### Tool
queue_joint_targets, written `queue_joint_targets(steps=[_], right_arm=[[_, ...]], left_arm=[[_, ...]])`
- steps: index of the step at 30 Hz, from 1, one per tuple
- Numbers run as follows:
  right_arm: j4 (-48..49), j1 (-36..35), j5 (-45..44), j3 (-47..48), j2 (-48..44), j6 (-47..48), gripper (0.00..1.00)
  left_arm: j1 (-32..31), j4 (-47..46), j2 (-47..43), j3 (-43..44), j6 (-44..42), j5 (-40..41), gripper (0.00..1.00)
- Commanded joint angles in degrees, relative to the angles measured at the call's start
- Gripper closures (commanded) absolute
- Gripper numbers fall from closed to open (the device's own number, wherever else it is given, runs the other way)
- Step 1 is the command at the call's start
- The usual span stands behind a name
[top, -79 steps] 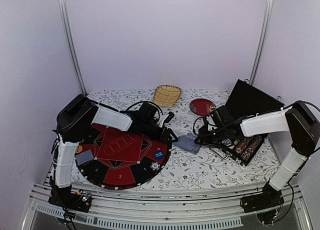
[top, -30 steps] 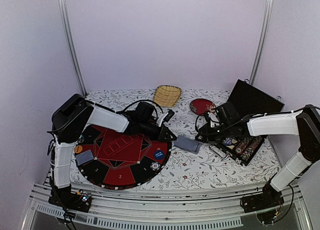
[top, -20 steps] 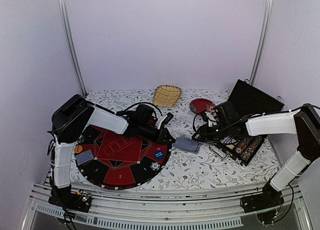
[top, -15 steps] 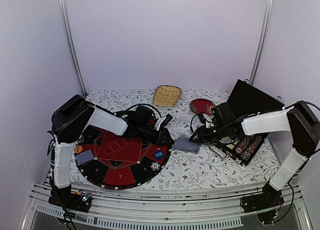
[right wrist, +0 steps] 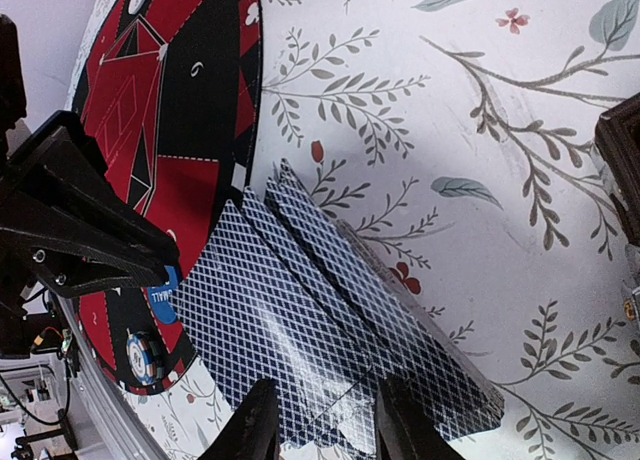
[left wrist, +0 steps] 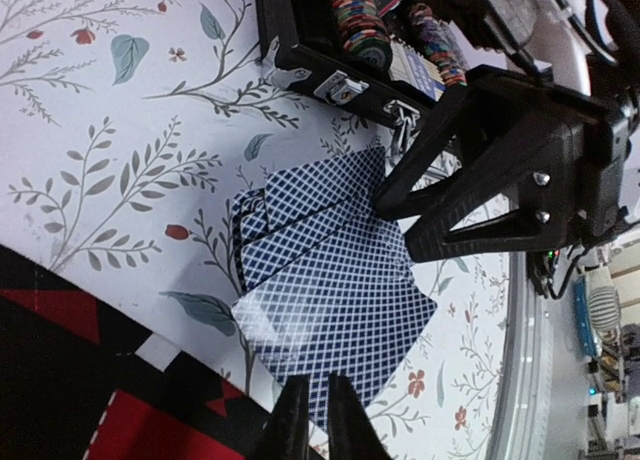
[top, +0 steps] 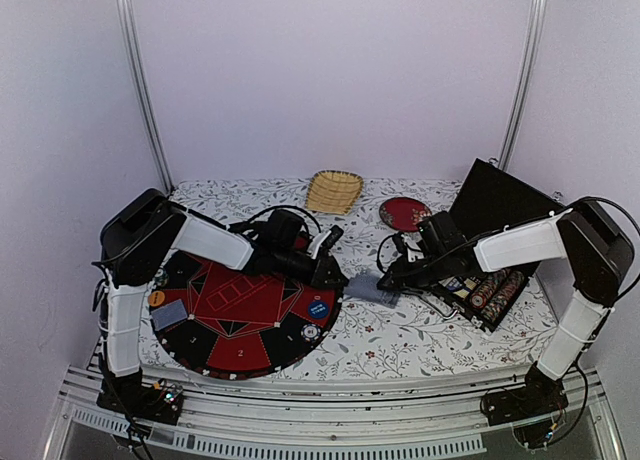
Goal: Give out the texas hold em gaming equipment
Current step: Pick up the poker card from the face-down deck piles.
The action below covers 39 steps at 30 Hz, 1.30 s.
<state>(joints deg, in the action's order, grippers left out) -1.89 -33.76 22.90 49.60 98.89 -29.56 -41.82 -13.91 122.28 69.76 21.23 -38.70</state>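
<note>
A fanned stack of cards (top: pixel 374 288) is spread on the floral surface (top: pixel 420 340), just right of the round mat (top: pixel 240 315). Its top card is pinched by the left fingers (left wrist: pixel 310 420); the far end is straddled by the parted right fingers (right wrist: pixel 318 430), contact unclear.

A round red and black game mat (top: pixel 240 305) lies on the floral tablecloth (top: pixel 420 345). Behind the mat, near the back wall, sits a woven straw basket (top: pixel 334 190). To the right of the basket rests a small dark-red plate (top: pixel 403 213). Further right of the mat stands an open black case (top: pixel 500 205).
</note>
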Motion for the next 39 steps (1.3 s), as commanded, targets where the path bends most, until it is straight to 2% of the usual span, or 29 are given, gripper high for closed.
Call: queue_joint_targets(steps=[1, 9, 15, 18, 25, 39], right_arm=[[0.7, -0.3, -0.4, 1.5, 1.5, -0.2, 0.66], [0.2, -0.4, -1.2, 1.2, 1.6, 0.0, 0.67], [0.2, -0.3, -1.0, 1.4, 2.0, 0.1, 0.67], [0.0, -0.3, -1.1, 1.4, 1.9, 0.2, 0.67], [-0.4, -0.3, -1.9, 1.3, 1.8, 0.4, 0.68], [-1.7, 0.0, -4.0, 1.1, 1.9, 0.3, 0.68]], left_arm=[[0.6, 0.9, 0.7, 1.2, 0.3, -0.6, 0.83], [0.8, 1.1, 2.6, 3.1, 1.5, -1.0, 0.56], [0.6, 2.4, 6.1, 5.8, 2.4, -2.6, 0.54], [0.6, 2.4, 6.3, 6.1, 2.6, -3.4, 0.62], [0.5, 1.1, 2.9, 4.5, 2.3, -4.2, 0.99], [2.1, 1.4, -3.0, -0.5, 0.4, -4.6, 1.00]])
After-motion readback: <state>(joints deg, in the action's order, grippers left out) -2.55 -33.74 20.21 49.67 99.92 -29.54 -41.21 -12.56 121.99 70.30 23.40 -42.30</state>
